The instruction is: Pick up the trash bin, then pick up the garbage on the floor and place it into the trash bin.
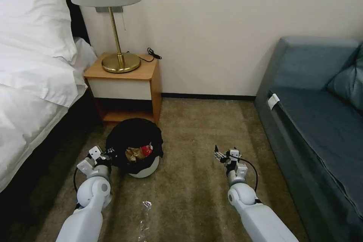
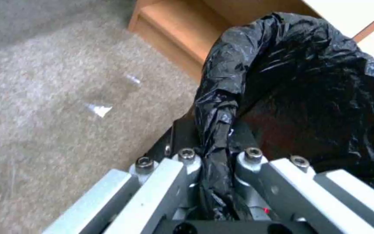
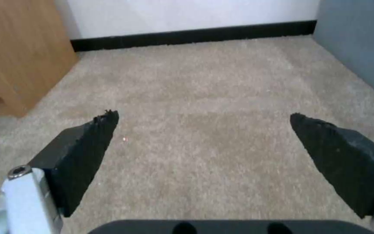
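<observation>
Low and left of centre in the head view, the trash bin [image 1: 140, 159] hangs tilted off the carpet [image 1: 189, 196], its white base showing below the black bag liner [image 1: 132, 134]. The left end effector [image 1: 107, 155] is clamped on the folded liner at the bin's rim; in the left wrist view a twist of black plastic [image 2: 215, 152] is pinched between the two metal fingers. So the first step, lifting the bin, looks done.

Inside the bin's mouth sit a crumpled tan paper bag [image 1: 132, 154] and a red-and-white packet [image 1: 146, 150], touching each other, which suggests at least two pieces of garbage are already in. Whether a snack wrapper lies deeper under them cannot be told.

At the lower middle of the head view, a clear plastic wrapper [image 1: 143, 215] lies on the carpet between the two arms, well apart from the bin's opening. Other small scraps appear in the left wrist view, at the left of the frame [image 2: 109, 97]. These pieces look to be what remains.

Right of centre, the right end effector [image 1: 223, 155] hovers over bare carpet with its dark pads [image 3: 87, 152] spread apart and nothing between them. It sits further up the frame than the wrapper, so it would have to come back toward the robot to reach it.
</observation>
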You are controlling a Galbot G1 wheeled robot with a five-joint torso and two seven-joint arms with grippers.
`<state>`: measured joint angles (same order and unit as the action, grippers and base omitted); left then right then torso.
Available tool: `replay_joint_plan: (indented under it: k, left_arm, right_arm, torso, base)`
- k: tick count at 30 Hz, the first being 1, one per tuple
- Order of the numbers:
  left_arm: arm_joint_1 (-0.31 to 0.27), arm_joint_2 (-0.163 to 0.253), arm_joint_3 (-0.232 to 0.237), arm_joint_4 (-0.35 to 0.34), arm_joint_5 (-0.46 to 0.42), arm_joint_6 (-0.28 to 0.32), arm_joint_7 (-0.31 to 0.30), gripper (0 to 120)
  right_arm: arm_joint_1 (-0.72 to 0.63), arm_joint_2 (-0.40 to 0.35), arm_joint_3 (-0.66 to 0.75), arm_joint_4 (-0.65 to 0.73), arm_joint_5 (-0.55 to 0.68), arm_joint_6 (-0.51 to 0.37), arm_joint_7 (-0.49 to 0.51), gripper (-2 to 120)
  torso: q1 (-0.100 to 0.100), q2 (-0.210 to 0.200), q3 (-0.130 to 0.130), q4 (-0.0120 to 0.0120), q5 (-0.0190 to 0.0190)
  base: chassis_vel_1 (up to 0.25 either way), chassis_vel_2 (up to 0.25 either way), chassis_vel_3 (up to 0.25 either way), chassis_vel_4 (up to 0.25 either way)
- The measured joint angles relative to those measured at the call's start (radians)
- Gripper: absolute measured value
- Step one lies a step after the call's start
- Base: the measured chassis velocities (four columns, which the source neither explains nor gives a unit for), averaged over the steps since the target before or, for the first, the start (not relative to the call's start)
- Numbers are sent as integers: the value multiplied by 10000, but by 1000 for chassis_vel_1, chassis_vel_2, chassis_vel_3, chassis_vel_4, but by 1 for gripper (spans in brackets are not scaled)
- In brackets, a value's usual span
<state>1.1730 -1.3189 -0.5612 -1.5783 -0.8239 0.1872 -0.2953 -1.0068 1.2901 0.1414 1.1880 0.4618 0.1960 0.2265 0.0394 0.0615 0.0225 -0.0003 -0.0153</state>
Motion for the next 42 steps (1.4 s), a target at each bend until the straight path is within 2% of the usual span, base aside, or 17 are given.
replay_joint_plan:
  k: [4, 6, 10, 15, 16, 18, 22, 24, 27, 28, 29, 31, 32, 33, 36, 40, 42]
  left_arm:
    - [79, -4, 6, 13, -50, 8, 12, 9]
    - [156, 49, 30, -20, -18, 10, 131, 22]
    - [198, 116, 35, -96, -6, 24, 136, 32]
    - [349, 407, 6, -332, -9, 82, 126, 53]
    - [349, 407, 6, -332, -9, 82, 126, 53]
    - [545, 606, -84, -627, -31, 158, 80, 66]
    - [874, 781, -186, -955, 109, 308, 66, 75]
    - [1169, 889, -308, -1250, 472, 349, 71, 88]
    - [1438, 967, -449, -1584, 838, 349, 79, 97]
    - [1438, 967, -449, -1584, 838, 349, 79, 97]
    - [1633, 1027, -561, -1753, 1486, 276, 144, 99]
    - [1666, 1036, -579, -1776, 1615, 254, 169, 99]
    - [2128, 1203, -744, -2255, 3088, -1, 532, 100]
    - [2352, 1290, -758, -2630, 3357, -48, 632, 100]
    - [2579, 1352, -821, -3136, 3494, -142, 677, 100]
    - [2640, 1385, -905, -3385, 3454, -226, 667, 100]
    - [2785, 1559, -995, -3595, 3423, -369, 742, 100]
  right_arm:
    - [-131, -21, 19, 23, 114, 7, -50, 100]
    - [-219, -27, 80, 40, 106, 47, -128, 100]
    - [-274, -24, 104, 102, 95, 53, -148, 100]
    - [-333, 12, 121, 270, 23, -2, -156, 100]
    - [-333, 12, 121, 270, 23, -2, -156, 100]
    - [-350, 36, 95, 411, -58, -119, -145, 100]
    - [-357, 75, 51, 551, -220, -102, -37, 100]
    - [-366, 109, -25, 664, -487, -66, 149, 100]
    - [-399, 110, -119, 827, -565, -160, 252, 100]
    - [-399, 110, -119, 827, -565, -160, 252, 100]
    - [-444, 85, -177, 994, -566, -374, 275, 100]
    - [-455, 70, -193, 1038, -563, -430, 276, 100]
    - [-529, -22, -314, 1409, -586, -812, 279, 100]
    - [-539, -43, -377, 1580, -621, -928, 292, 100]
    - [-546, -52, -410, 1847, -591, -1170, 352, 100]
    - [-596, -63, -360, 2206, -334, -1521, 371, 100]
    - [-722, -128, -167, 2619, -153, -1755, 376, 100]
  torso:
    - [0, 0, 0, 0, 1]
    - [0, 0, 0, -1, 0]
    - [0, 0, 0, 0, 1]
    - [0, 0, 0, 0, 0]
    - [0, 0, 0, 0, 0]
    - [0, 0, -1, 0, 0]
    - [0, 0, 0, 0, 0]
    - [0, 0, 0, 2, -2]
    - [0, 1, 0, 0, -1]
    - [0, 1, 0, 0, -1]
    - [0, 0, 0, -1, -1]
    - [-1, 0, 0, 0, -1]
    - [0, 1, 0, 1, -2]
    - [-1, 1, 0, 1, -1]
    - [-1, 0, 0, 1, 0]
    - [0, 1, 0, 0, 0]
    - [0, 1, 0, -1, 0]
  base:
    - [0, 0, 0, 0]
    - [0, 0, 0, 0]
    - [0, 0, 0, 0]
    - [0, 0, 0, 0]
    - [0, 0, 0, 0]
    - [0, 0, 0, 0]
    - [0, 0, 0, 0]
    - [0, 0, 0, 0]
    - [0, 0, 0, 0]
    - [0, 0, 0, 0]
    - [0, 0, 0, 0]
    - [0, 0, 0, 0]
    - [0, 0, 0, 0]
    - [0, 0, 0, 0]
    - [0, 0, 0, 0]
    - [0, 0, 0, 0]
    - [0, 0, 0, 0]
